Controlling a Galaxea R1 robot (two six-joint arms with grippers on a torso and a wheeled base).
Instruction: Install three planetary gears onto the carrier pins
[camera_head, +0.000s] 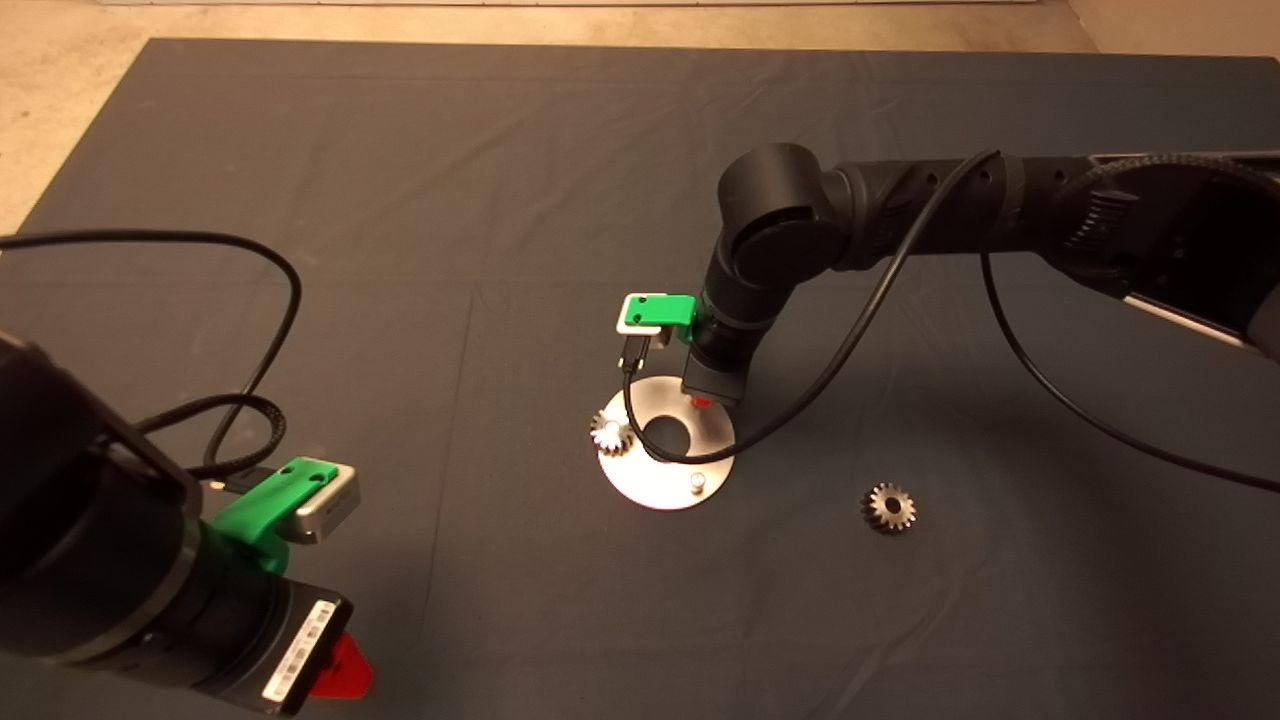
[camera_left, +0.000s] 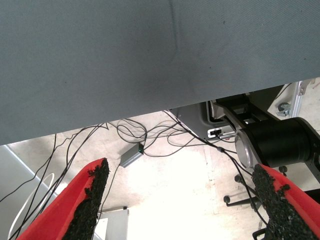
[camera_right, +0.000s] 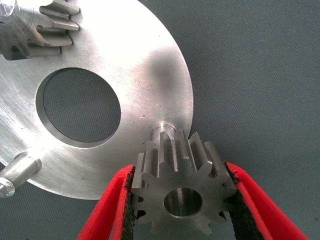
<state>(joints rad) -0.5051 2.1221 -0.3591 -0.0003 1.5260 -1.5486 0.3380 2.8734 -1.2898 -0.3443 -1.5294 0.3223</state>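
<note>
Clamped on a gear (camera_right: 183, 192), the right gripper (camera_right: 184, 210) hangs just over the disc (camera_right: 140, 55) edge, w/ one pin (camera_right: 164, 128) poking up right beside the gear's teeth; from above its fingers are mostly hidden under the wrist. A 2nd gear (camera_head: 609, 432) sits on a pin at the disc's left side, a bare pin (camera_head: 697, 482) stands at the near edge, and a 3rd gear (camera_head: 889, 507) lies on the mat (camera_head: 400, 200), well apart to the right. Left gripper (camera_left: 185, 205) is parked lower left, jaws wide apart, holding nothing.

Robotics lab, dark mat (camera_head: 400, 200), cables (camera_left: 150, 135) on floor, equipment frame (camera_left: 295, 100)
</note>
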